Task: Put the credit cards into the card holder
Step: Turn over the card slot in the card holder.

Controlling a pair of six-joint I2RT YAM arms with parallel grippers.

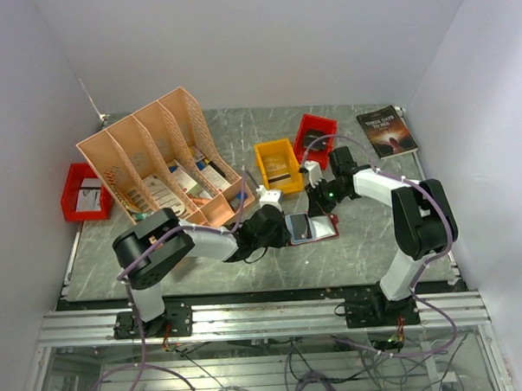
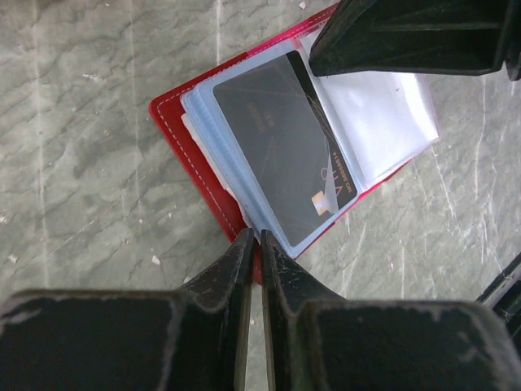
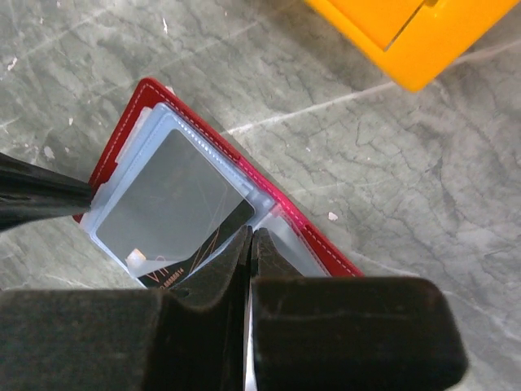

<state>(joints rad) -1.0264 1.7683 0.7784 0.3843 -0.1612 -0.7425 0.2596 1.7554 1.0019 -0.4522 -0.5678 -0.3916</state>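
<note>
Card holder (image 2: 175, 130) lies open, grey credit card (image 2: 277, 138) pocketed; left pincer (image 2: 254, 238) and right pincer (image 3: 250, 236) closed.

Support: grey marbled table (image 1: 367, 251). Directly on it:
- peach slatted plastic file organiser (image 1: 155, 157), far left, apparently tipped onto its back
- small red plastic bin (image 1: 73, 191) at the left edge
- yellow plastic bin (image 1: 261, 161) mid-table, with a second red plastic bin (image 1: 320, 122) just behind it to the right
- dark paperback book (image 1: 386, 131) in the far right corner
- red leather-like folding card holder (image 2: 183, 134), lying open near centre front
</note>
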